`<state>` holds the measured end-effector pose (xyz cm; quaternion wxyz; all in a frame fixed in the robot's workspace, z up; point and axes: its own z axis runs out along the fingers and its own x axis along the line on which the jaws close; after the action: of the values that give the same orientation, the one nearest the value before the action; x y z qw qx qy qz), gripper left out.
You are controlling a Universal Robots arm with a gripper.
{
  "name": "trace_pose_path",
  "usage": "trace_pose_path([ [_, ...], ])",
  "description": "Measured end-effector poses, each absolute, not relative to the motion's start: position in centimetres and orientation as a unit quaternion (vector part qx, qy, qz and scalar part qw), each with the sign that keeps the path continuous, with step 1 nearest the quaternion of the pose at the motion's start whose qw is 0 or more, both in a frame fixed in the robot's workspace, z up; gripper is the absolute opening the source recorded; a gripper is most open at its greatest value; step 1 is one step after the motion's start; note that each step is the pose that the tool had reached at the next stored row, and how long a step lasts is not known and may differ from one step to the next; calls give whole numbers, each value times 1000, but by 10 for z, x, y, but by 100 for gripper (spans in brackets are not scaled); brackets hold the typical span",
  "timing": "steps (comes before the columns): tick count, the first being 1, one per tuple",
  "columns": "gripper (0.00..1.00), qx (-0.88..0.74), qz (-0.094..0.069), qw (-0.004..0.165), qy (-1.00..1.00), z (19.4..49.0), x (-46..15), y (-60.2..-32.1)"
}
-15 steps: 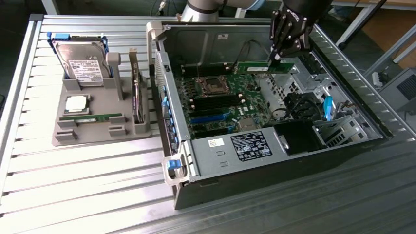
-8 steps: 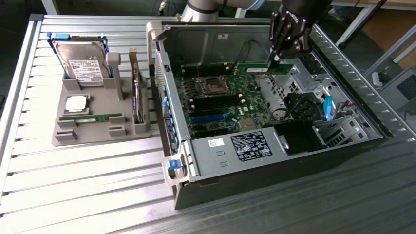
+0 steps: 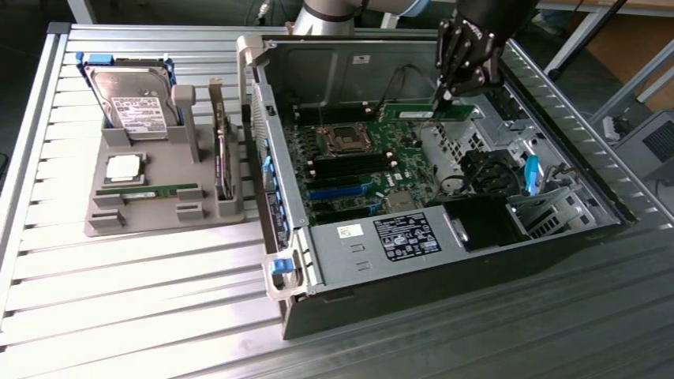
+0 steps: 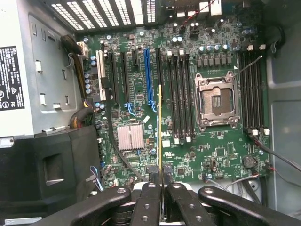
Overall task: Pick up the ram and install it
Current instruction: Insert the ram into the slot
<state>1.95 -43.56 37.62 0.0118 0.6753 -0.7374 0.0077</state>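
— Green stick: where is it sitting?
— I'm holding the ram (image 3: 417, 113) in my gripper (image 3: 449, 98), with my fingers (image 4: 149, 202) clamping it from both sides. It's hanging inside the open case (image 3: 589, 170), above the motherboard (image 3: 358, 170), toward the far wall as the exterior view is showing it.
— Lining up with anything?
— Wrist view is showing it edge-on, running between the blue slot (image 4: 149, 77) and the bank of black memory slots (image 4: 181, 94) next to the CPU socket (image 4: 216, 101). It isn't sitting in any slot (how high it's riding over the board, I can't tell).
— Anything crowding you?
— Power supply (image 3: 406, 237) is sitting at the near end of the case, well apart from my fingers.
— And outside the case?
— Grey tray (image 3: 106, 225) is lying on the slatted table (image 3: 126, 300), on the exterior view's left. It's carrying a hard drive (image 3: 132, 99) propped up at the back, a silver processor chip (image 3: 125, 166), a second stick (image 3: 147, 192) lying flat, and a dark expansion card (image 3: 221, 158) standing on edge along the side nearest the case.
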Motion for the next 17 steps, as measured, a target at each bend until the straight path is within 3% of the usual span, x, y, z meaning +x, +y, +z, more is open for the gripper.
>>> trace_pose_path([
  [17,11,675,8,12,-737,370,19,-436],
])
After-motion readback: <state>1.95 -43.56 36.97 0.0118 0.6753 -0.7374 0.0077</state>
